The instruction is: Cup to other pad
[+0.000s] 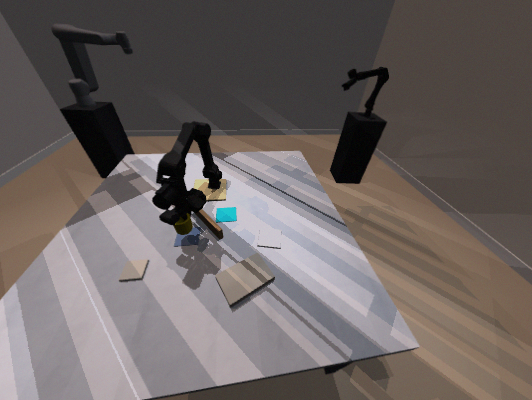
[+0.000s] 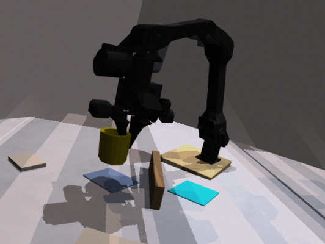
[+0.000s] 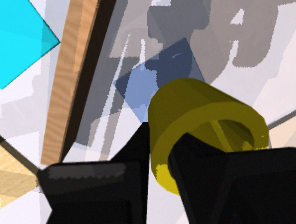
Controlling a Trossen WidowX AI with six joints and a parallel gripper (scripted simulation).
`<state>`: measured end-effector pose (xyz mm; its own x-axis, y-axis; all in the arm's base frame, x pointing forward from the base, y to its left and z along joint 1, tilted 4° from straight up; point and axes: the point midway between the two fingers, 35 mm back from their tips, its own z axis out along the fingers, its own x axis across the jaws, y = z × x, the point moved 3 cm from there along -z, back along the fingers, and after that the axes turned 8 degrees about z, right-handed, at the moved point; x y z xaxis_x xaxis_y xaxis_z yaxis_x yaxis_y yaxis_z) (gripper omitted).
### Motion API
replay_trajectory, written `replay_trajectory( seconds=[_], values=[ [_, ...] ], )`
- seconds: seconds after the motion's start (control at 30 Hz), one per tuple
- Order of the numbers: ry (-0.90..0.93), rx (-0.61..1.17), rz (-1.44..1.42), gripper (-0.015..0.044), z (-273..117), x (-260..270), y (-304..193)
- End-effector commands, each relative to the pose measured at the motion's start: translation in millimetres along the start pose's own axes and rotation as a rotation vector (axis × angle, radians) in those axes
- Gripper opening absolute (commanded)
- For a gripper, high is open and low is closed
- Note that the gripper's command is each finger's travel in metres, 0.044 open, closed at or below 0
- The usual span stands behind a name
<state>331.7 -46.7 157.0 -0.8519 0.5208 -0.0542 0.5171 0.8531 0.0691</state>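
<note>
From the top view, the black arm bends down over the striped surface point(image 1: 300, 280), and its tool point(image 1: 181, 216) sits right at the rim of a yellow cup point(image 1: 184, 225). The cup is just above a dark blue pad point(image 1: 186, 241), beside a wooden bar point(image 1: 211, 224). On the far side of that bar lies a cyan pad point(image 1: 226, 214). The arm's base stands on a tan board point(image 1: 211, 189). A small beige tile point(image 1: 134, 270), a white tile point(image 1: 270, 238) and a larger beige slab point(image 1: 245, 279) lie nearer the front of the surface.

From the exterior view, the cup point(image 2: 114, 146) hangs clear of the surface, its shadow falling on the blue pad point(image 2: 111, 180) below it. The tool point(image 2: 129, 132) is closed on the cup's wall: one finger dips inside the rim, the other runs down outside. The cup looks roughly upright. The wooden bar point(image 2: 156, 180) stands on edge between the blue pad and the cyan pad point(image 2: 193, 192).

From the wrist view, the cup point(image 3: 200, 127) fills the middle, its wall pinched between the two dark fingers. The blue pad point(image 3: 160, 80) shows beyond it, apart from the cup, with the wooden bar point(image 3: 72, 75) and a corner of the cyan pad point(image 3: 22, 40) off to the left. I cannot make out any marbles inside the cup.
</note>
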Motion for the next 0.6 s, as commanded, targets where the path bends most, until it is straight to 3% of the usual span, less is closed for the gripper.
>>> replay_trajectory(
  seconds=[0.0,0.23,0.57],
  values=[
    [-0.008,-0.006,-0.004,0.0,-16,-1,0],
    [-0.007,-0.006,-0.004,0.0,-35,1,-1],
    [-0.004,-0.002,0.0,0.0,-31,1,-2]
  ],
)
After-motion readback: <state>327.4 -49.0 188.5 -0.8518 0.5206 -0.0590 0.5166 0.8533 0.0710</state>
